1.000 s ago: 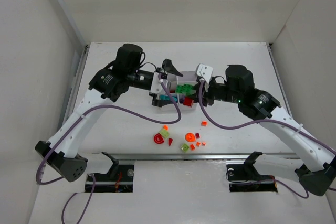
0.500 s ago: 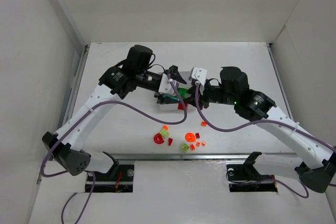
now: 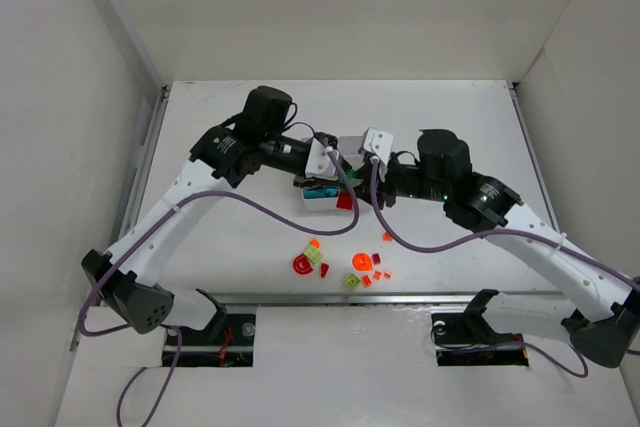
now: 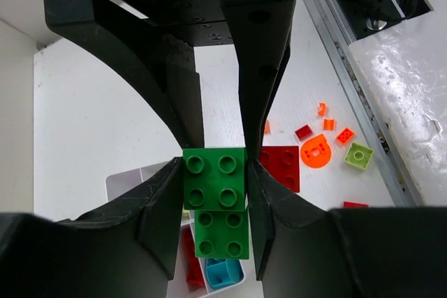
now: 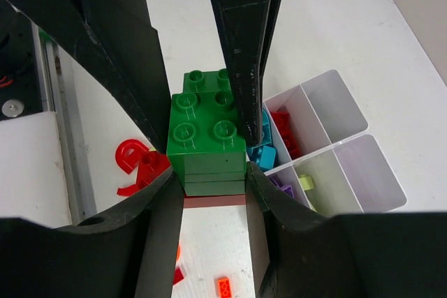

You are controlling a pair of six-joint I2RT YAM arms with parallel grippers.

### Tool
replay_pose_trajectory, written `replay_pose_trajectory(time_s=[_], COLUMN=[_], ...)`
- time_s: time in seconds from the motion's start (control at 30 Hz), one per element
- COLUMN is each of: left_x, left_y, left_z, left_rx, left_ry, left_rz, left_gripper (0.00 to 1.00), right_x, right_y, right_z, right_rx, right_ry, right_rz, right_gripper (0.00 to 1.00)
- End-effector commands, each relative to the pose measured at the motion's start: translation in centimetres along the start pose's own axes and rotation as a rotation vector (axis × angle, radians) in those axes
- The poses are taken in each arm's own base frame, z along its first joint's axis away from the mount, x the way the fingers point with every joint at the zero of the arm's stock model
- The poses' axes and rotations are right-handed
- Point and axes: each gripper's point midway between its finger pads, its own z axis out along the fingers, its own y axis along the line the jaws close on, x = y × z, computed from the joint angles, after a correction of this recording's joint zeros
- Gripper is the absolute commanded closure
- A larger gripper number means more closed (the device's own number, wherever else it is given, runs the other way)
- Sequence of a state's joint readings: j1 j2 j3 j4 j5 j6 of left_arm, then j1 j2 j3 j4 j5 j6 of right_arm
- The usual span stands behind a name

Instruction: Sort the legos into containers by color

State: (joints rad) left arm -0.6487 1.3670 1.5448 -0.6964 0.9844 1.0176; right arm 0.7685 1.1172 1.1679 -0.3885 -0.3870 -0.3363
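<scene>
Gripping one dark green brick stack (image 4: 220,232), your left gripper (image 4: 215,186) and right gripper (image 5: 211,165) both pinch it over the containers (image 5: 347,139); loose red and orange legos (image 3: 355,265) lie at their six o'clock.

Left arm (image 3: 176,201), right arm (image 3: 530,237) meet above containers (image 3: 312,203); loose red, orange, lime legos (image 3: 359,263) on table (image 3: 250,257) in front.

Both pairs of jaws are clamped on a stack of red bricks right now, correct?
Not quite. The stack of bricks is green, not red. Both pairs of jaws are clamped on it, as the right wrist view shows.
</scene>
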Motion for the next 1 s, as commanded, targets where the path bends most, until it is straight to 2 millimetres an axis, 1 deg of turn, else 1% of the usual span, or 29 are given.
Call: replay_pose_trajectory(time_s=[0.0, 0.03, 0.07, 0.13, 0.17, 0.2, 0.23, 0.27, 0.3, 0.33, 0.37, 0.4, 0.43, 0.5, 0.53, 0.57, 0.6, 0.63, 0.67, 0.7, 0.73, 0.77, 0.8, 0.83, 0.87, 0.9, 0.93, 0.97], left_x=[-2.5, -2.5, -3.0, -3.0, -3.3, -3.0, -3.0, -3.3, -3.5, -3.1, -3.1, -3.4, -3.1, -3.3, -3.3, -3.4, -3.2, -2.7, -2.0, -1.3, 0.1, 0.9, 2.1, 2.8, 4.3, 5.9, 6.5, 7.3], left_y=[0.5, 0.4, 1.0, 1.8, 1.8, 2.0, 2.0, 2.1, 1.9, 2.1, 2.1, 2.2, 2.3, 2.6, 2.6, 3.1, 3.5, 3.6, 5.3, 6.3, 6.7, 7.6, 9.7, 10.6, 11.0, 11.7, 11.9, 12.2], left_z=[-0.7, -0.7, -0.9, -1.5, -1.7, -1.6, -1.8, -1.9, -1.9, -1.9, -1.9, -2.0, -1.8, -1.7, -1.7, -1.6, -1.8, -1.6, -1.8, -2.2, -2.1, -2.4, -2.9, -3.3, -3.6, -3.4, -3.4, -3.5], left_rx=[-0.018, -0.018, -0.037, -0.066, -0.07, -0.066, -0.064, -0.068, -0.061, -0.059, -0.059, -0.063, -0.059, -0.063, -0.063, -0.068, -0.087, -0.097, -0.161, -0.209, -0.245, -0.293, -0.385, -0.429, -0.461, -0.492, -0.498, -0.509], left_ry=[-0.045, -0.045, -0.049, -0.046, -0.049, -0.052, -0.061, -0.065, -0.073, -0.074, -0.074, -0.077, -0.074, -0.078, -0.078, -0.083, -0.077, -0.072, -0.058, -0.048, -0.038, -0.031, -0.01, 0.004, 0.035, 0.076, 0.092, 0.108], left_rz=[0.038, 0.018, 0.031, 0.028, 0.022, 0.003, 0.001, -0.004, -0.013, -0.023, -0.023, -0.016, -0.032, -0.036, -0.036, -0.041, -0.066, -0.095, -0.102, -0.137, -0.23, -0.257, -0.264, -0.286, -0.321, -0.346, -0.346, -0.349], left_gripper=[1.0, 1.0, 1.0, 1.0, 1.0, 1.0, 1.0, 1.0, 1.0, 1.0, 1.0, 1.0, 1.0, 1.0, 1.0, 1.0, 1.0, 1.0, 1.0, 1.0, 1.0, 1.0, 1.0, 1.0, 1.0, 1.0, 1.0, 1.0], right_x=[1.8, 2.5, 4.1, 5.6, 6.5, 6.4, 6.7, 6.1, 6.1, 6.8, 6.3, 6.9, 7.0, 7.2, 7.5, 7.1, 7.3, 7.1, 6.8, 6.9, 6.4, 6.7, 6.5, 6.4, 6.2, 6.5, 6.8, 7.1], right_y=[-0.3, -0.5, -0.1, -0.2, 0.1, -0.1, -0.3, -0.4, -0.3, -0.6, -0.7, -1.3, -1.6, -2.1, -2.5, -2.7, -3.1, -3.9, -4.2, -5.4, -6.7, -7.5, -8.4, -9.9, -11.3, -12.3, -13.2, -14.6], right_z=[0.7, 0.8, 1.1, 1.2, 1.4, 1.3, 1.4, 1.2, 1.1, 1.0, 0.9, 0.7, 0.5, 0.3, 0.4, 0.3, 0.1, -0.2, -0.3, -0.7, -1.2, -1.5, -2.1, -2.9, -3.6, -3.9, -4.4, -5.5], right_rx=[0.034, 0.05, 0.037, 0.051, 0.046, 0.06, 0.073, 0.08, 0.084, 0.097, 0.103, 0.114, 0.124, 0.134, 0.142, 0.145, 0.158, 0.186, 0.2, 0.259, 0.312, 0.352, 0.399, 0.482, 0.541, 0.589, 0.637, 0.712], right_ry=[0.036, 0.053, 0.094, 0.129, 0.144, 0.132, 0.136, 0.117, 0.104, 0.121, 0.103, 0.112, 0.114, 0.115, 0.125, 0.117, 0.119, 0.117, 0.111, 0.118, 0.106, 0.115, 0.113, 0.116, 0.118, 0.124, 0.133, 0.136], right_rz=[0.005, 0.009, 0.025, 0.033, 0.039, 0.033, 0.032, 0.036, 0.032, 0.039, 0.033, 0.045, 0.049, 0.056, 0.064, 0.06, 0.065, 0.067, 0.076, 0.085, 0.093, 0.105, 0.124, 0.136, 0.153, 0.19, 0.206, 0.22], right_gripper=[1.0, 1.0, 1.0, 1.0, 1.0, 1.0, 1.0, 1.0, 1.0, 1.0, 1.0, 1.0, 1.0, 1.0, 1.0, 1.0, 1.0, 1.0, 1.0, 1.0, 1.0, 1.0, 1.0, 1.0, 1.0, 1.0, 1.0, 1.0])
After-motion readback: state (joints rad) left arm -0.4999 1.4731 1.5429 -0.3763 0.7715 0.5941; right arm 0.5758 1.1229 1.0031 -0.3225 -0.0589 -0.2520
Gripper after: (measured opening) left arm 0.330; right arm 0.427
